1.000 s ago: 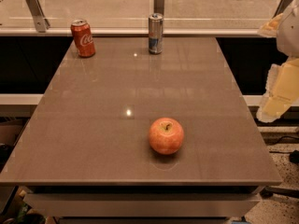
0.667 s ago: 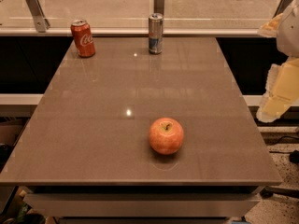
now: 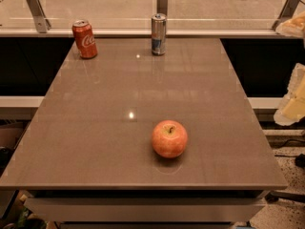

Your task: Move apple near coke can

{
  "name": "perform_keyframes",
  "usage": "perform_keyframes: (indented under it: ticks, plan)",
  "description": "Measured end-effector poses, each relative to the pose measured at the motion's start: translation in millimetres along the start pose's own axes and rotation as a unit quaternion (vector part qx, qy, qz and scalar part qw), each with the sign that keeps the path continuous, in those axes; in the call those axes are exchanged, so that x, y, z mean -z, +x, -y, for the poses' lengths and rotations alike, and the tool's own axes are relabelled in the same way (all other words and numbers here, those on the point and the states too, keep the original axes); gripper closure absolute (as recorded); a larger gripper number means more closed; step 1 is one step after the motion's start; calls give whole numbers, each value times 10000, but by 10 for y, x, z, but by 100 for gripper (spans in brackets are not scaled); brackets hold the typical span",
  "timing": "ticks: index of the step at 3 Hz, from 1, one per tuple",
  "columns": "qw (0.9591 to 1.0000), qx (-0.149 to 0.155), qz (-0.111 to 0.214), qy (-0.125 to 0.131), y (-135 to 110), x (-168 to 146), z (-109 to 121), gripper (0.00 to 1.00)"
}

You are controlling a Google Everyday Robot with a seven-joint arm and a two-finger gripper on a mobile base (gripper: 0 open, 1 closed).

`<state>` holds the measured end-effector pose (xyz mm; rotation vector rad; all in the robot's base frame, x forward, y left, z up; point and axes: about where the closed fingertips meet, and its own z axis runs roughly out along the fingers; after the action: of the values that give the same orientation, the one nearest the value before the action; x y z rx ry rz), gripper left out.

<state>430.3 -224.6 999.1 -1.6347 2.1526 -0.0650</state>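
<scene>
The apple (image 3: 169,138), red-orange with a stem on top, sits on the grey-brown table (image 3: 95,128) towards the front, a little right of centre. The coke can (image 3: 85,39), red with white script, stands upright at the far left corner. They are far apart. My open gripper is only partly in view; its pale fingers show at the right edge, off the table and away from both objects.
A taller slim silver-and-blue can (image 3: 158,34) stands upright at the far middle edge. A rail with metal brackets (image 3: 36,9) runs behind the table. The floor with a cable shows at the lower right.
The pale gripper fingers at the right edge have shifted slightly towards the right. The apple and both cans have not moved.
</scene>
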Motion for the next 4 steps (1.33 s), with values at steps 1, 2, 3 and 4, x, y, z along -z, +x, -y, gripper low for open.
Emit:
perform_keyframes:
  ticks: [1, 2, 3, 4]
  plan:
    - [9980, -80, 619, -79, 74, 22, -132, 0]
    - [9908, -106, 1338, -168, 10, 28, -379, 0]
    - [9791, -110, 2015, -259, -137, -45, -617, 0]
    - [9633, -196, 2661, -285, -279, -197, -762, 0]
